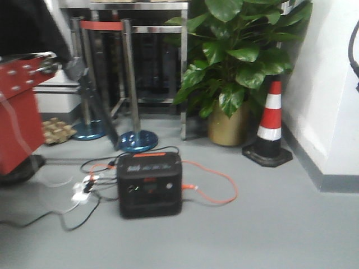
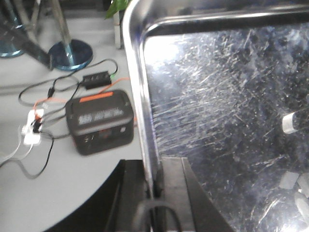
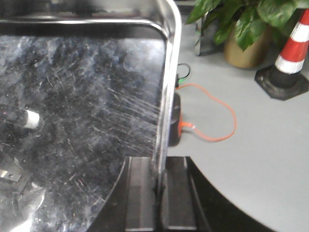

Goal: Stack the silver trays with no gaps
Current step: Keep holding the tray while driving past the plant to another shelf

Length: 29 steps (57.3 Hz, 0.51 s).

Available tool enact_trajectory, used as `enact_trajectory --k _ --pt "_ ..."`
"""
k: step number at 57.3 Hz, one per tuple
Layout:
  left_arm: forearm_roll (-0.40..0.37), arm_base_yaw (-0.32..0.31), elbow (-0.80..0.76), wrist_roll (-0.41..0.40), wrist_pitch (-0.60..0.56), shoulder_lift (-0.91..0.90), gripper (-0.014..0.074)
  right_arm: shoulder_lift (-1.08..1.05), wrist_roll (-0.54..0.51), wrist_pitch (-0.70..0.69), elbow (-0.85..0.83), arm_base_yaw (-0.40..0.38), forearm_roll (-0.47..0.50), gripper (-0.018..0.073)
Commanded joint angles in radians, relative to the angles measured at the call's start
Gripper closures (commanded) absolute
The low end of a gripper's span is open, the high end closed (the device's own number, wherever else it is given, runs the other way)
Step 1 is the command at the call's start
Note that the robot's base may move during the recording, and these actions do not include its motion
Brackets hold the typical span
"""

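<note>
1. Left gripper (image 2: 155, 181) – clenched on the left rim of a silver tray (image 2: 217, 96), with one finger inside the rim and one outside.
2. Right gripper (image 3: 158, 179) – clamped in the same way on the opposite rim of the tray.
3. The tray hung in the air between the two grippers, above the grey floor (image 1: 280, 224). Its scratched, shiny inner face was turned toward both wrist cameras. Whether another tray sat beneath it could not be told.
4. A black power station (image 1: 149, 185) with an orange strip on top stood on the floor, below and beyond the tray's left rim.
5. A white power strip (image 1: 84, 188) lay just left of the station, with dark cables plugged in.
6. An orange cable (image 1: 219, 190) looped over the floor from the station's right side.
7. Further back, a potted plant (image 1: 235, 56) stood beside a red-and-white cone (image 1: 272, 120), near the white wall.
8. Two chrome stanchions (image 1: 132, 84) on blue bases stood left of the plant.
9. A red cart (image 1: 17, 112) stood at the far left.
</note>
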Motion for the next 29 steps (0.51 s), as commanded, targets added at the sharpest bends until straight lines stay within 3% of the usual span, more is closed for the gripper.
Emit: enact_trajectory --k 1,29 --pt "-0.007 -0.008 -0.007 0.015 -0.035 -0.018 0.0615 -0.010 -0.018 -0.056 -0.012 0.005 0.010 0.0639" --pt "0.028 -0.007 -0.007 0.015 -0.035 -0.018 0.0615 -0.010 -0.018 -0.056 -0.012 0.005 0.010 0.0639"
